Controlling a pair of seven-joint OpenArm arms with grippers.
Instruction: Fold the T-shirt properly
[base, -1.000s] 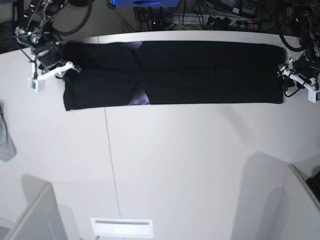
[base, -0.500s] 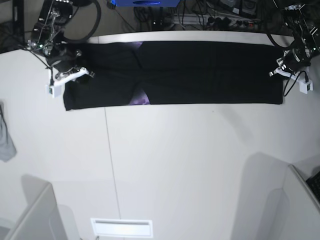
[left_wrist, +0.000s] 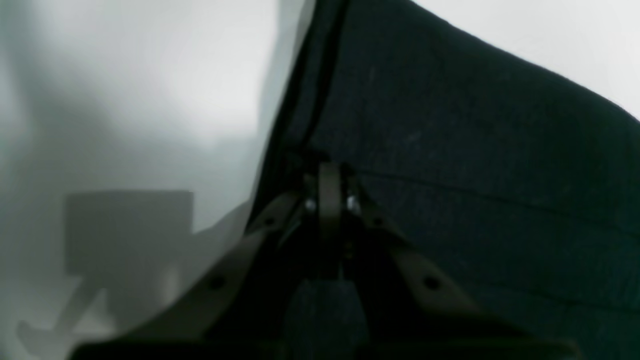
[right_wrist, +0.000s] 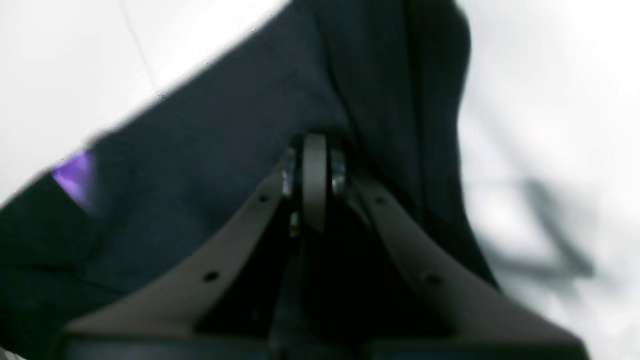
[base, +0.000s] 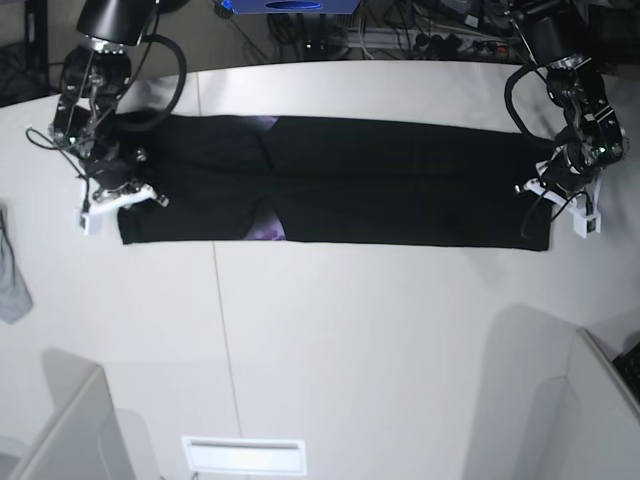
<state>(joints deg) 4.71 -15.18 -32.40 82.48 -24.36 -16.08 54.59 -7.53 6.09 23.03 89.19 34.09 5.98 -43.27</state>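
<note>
The T-shirt (base: 400, 185) lies stretched across the table's (base: 380, 340) far side.

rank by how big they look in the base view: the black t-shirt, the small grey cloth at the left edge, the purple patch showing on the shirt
1. T-shirt, by far the largest
2. grey cloth, partly cut off by the frame
3. purple patch, a small sliver
</note>
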